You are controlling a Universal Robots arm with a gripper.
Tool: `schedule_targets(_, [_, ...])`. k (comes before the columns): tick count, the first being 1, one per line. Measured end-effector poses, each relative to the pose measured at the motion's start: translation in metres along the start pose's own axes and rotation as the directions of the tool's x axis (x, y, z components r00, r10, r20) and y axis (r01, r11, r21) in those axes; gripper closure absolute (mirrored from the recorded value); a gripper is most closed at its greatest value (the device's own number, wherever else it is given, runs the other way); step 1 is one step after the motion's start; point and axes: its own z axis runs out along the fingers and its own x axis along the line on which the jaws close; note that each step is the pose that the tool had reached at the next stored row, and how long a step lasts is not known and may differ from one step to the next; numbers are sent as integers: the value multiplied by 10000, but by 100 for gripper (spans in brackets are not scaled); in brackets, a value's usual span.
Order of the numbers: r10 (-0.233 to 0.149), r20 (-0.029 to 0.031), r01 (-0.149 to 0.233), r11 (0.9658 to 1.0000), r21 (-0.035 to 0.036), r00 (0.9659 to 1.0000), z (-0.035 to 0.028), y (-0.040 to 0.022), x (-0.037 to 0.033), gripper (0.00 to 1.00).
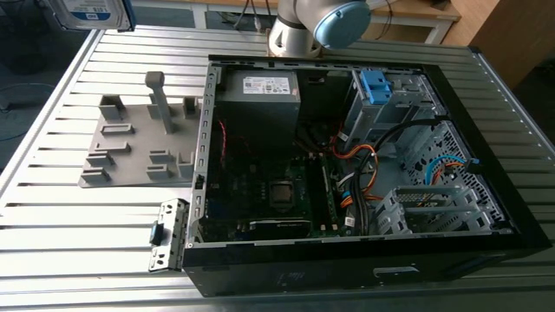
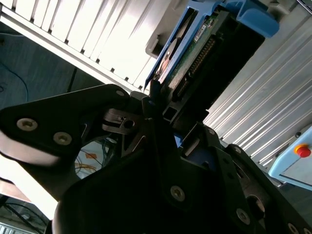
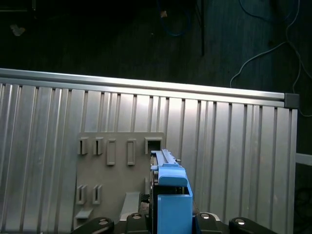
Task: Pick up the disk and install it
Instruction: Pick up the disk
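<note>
disk (image 2: 194, 56) in grasp of gripper (image 2: 166, 116)

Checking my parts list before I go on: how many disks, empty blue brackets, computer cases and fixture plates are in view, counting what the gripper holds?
Disk, lifted up: 1
Empty blue bracket, inside the case: 1
Open computer case: 1
Grey fixture plate: 1
Total: 4

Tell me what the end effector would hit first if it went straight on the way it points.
Probably the grey slotted plate, near its edge, on the ribbed table. The disk clamped in the end effector would touch first. Depth is unclear, so it might land just beside the plate.
</note>
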Motion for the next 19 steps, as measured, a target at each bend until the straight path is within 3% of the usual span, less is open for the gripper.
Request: schedule_targets(19, [-1, 0, 1, 10000, 0, 10000, -319, 13, -17, 64])
